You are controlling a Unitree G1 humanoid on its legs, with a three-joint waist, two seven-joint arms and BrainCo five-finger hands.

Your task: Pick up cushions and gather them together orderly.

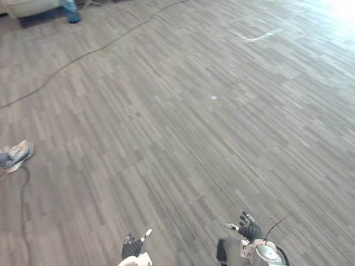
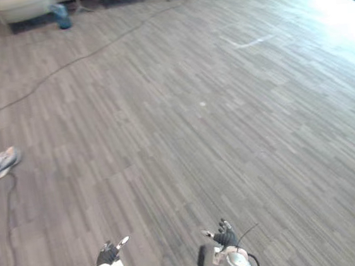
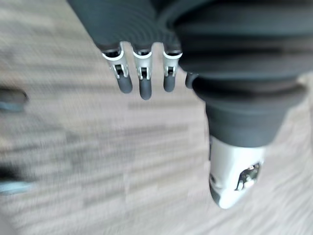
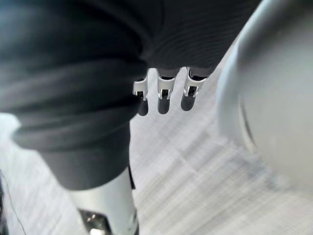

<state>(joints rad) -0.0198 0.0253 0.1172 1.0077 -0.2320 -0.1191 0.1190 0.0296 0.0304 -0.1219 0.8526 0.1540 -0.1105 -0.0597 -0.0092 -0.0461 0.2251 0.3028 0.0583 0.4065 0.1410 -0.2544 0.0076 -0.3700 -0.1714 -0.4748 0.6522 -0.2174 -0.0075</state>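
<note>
Left hand (image 1: pixel 133 245): hanging low in front of me on my left side. Fingers (image 3: pixel 145 83) straight and loose, slightly apart, nothing in them, just floor past the tips.
Right hand (image 1: pixel 248 229): same deal on my right, fingers (image 4: pixel 164 95) straight, holding nothing.
Cushions: honestly can't tell. The one candidate is a pale padded shape (image 1: pixel 29 4) at the far edge of the room, ahead and to my left, well apart from both hands. Could be a cushion, could be furniture.
Floor (image 1: pixel 216 135): grey planks between my hands and that shape.
Blue thing (image 1: pixel 70 9): just beside the pale shape.
Person: a shoe (image 1: pixel 16 155) off to my left, well apart from my left hand.
</note>
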